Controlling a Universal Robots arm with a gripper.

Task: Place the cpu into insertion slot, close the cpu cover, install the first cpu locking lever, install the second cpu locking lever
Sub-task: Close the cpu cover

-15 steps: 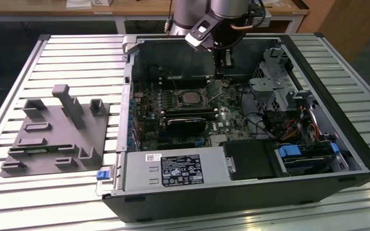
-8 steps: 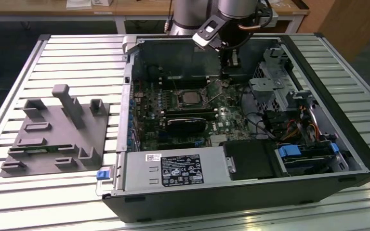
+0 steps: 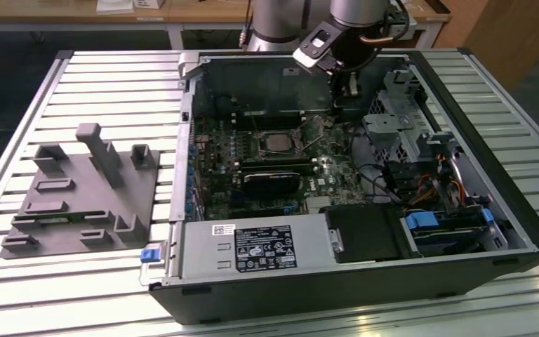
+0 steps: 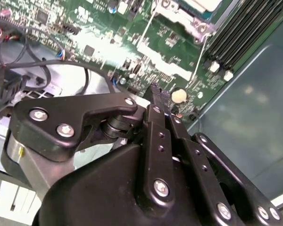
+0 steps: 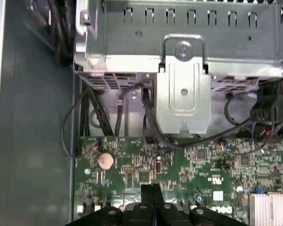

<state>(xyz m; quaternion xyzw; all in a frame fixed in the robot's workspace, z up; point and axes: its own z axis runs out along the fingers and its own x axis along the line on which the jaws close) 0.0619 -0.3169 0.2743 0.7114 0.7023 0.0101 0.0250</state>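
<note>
A slatted table (image 3: pixel 110 84) is seen carrying an open case (image 3: pixel 344 291); room inside is judged tight. The green board (image 5: pixel 203 165) lies just under the claw (image 5: pixel 152 189), which is closed and empty. Well apart from it, the cpu (image 3: pixel 277 143) appears seated in the slot (image 3: pixel 261 142). It is judged light, stiff and fragile, best taken by its edges.

We see a matt black metal gripper (image 4: pixel 156 94), a shiny green circuit board (image 5: pixel 188 179) and a dull grey metal bracket (image 5: pixel 184 101).
</note>
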